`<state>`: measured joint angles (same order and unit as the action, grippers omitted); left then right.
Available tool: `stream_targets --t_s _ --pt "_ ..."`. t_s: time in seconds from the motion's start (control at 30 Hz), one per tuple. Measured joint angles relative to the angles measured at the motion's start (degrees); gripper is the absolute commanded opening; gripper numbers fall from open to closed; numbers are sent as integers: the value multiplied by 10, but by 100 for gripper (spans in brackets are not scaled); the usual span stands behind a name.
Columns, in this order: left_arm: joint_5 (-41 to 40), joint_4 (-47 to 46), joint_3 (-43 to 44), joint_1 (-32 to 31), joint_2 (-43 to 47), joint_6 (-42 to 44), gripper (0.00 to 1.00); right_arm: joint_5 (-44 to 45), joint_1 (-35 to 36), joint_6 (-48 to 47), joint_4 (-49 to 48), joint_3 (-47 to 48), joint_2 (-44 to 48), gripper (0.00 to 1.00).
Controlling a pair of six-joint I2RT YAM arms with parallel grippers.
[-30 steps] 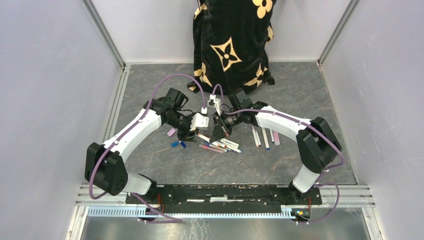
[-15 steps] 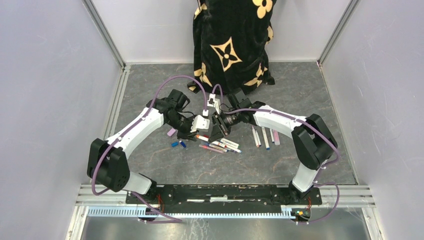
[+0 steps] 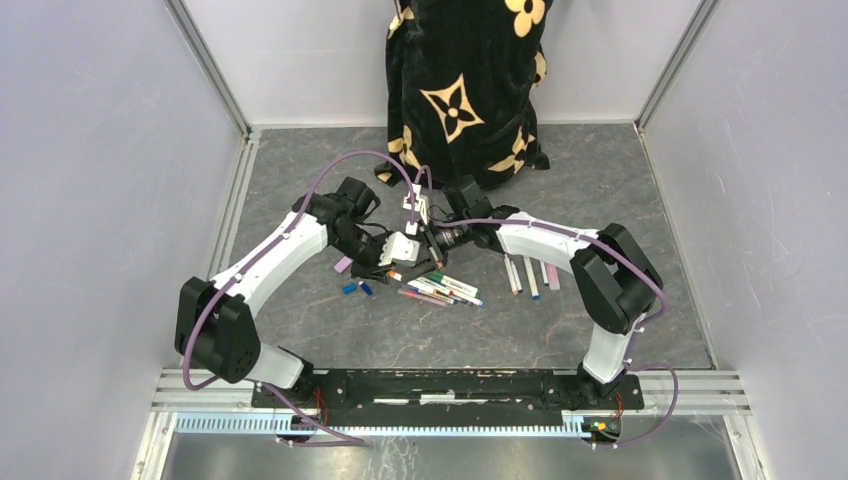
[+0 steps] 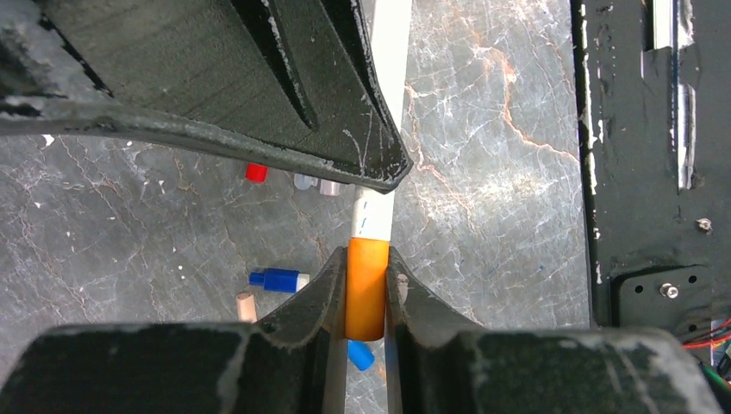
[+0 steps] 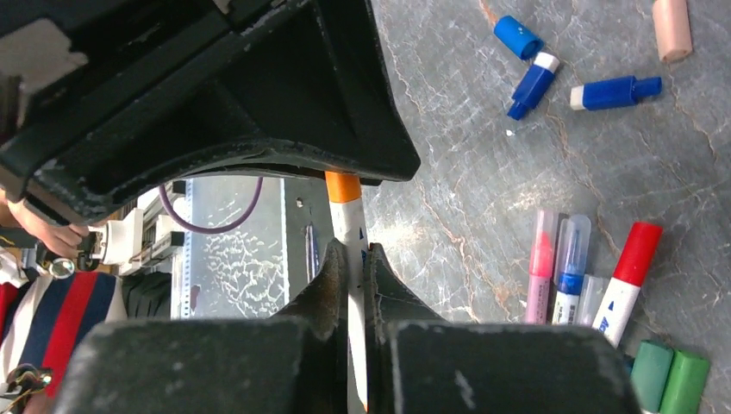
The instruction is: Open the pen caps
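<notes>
My left gripper (image 4: 365, 259) is shut on the orange cap (image 4: 365, 293) of a white pen (image 4: 377, 220), held above the table. My right gripper (image 5: 354, 250) is shut on that pen's white barrel (image 5: 349, 220), just behind the orange cap (image 5: 342, 186). The cap still sits on the barrel end. In the top view the two grippers meet at mid-table, the left (image 3: 402, 248) and the right (image 3: 432, 240). Loose caps lie below: blue ones (image 5: 532, 84) and a pink one (image 5: 671, 27). Several capped pens (image 3: 440, 288) lie in a pile.
Five more pens (image 3: 528, 275) lie to the right of the pile. A pink cap (image 3: 343, 265) and blue caps (image 3: 357, 288) lie left of it. Black cloth with gold flowers (image 3: 465, 80) hangs at the back. Grey walls stand on both sides, and the black base rail (image 3: 440, 385) is in front.
My right gripper has moved slightly to the left with the pen. My left gripper has stayed nearly in place.
</notes>
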<state>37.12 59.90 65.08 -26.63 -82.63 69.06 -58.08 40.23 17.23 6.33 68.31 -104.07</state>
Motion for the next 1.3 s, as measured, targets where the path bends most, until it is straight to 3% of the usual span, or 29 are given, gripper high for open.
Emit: stream_targets --t_s 0.13,0.3,0.47,0.53,0.6,0.73,0.83,0.93,1.03,1.3 --pt "12 35 21 21 -6 32 2 -2 0 -11 -37 -23 21 0" --pt "82 96 78 101 -42 81 2 42 -5 -28 -101 -49 65 0" --pt "30 102 107 199 -53 114 2 26 -24 -50 -19 -107 99 0" --pt "24 103 108 202 -53 120 2 26 -25 -56 9 -119 99 0" --pt "25 104 109 196 -53 121 7 26 -25 -58 29 -123 100 0" --pt "41 107 102 170 -49 125 39 26 -24 -42 28 -122 100 0" --pt "37 72 52 99 -19 110 61 26 -23 -17 25 -105 92 0" --pt "32 33 -8 17 22 82 72 26 -18 0 13 -75 75 0" --pt "16 20 -23 -8 43 61 71 25 -10 11 15 -57 62 0" --pt "3 -27 -23 -30 37 55 53 15 2 26 6 -39 45 0"
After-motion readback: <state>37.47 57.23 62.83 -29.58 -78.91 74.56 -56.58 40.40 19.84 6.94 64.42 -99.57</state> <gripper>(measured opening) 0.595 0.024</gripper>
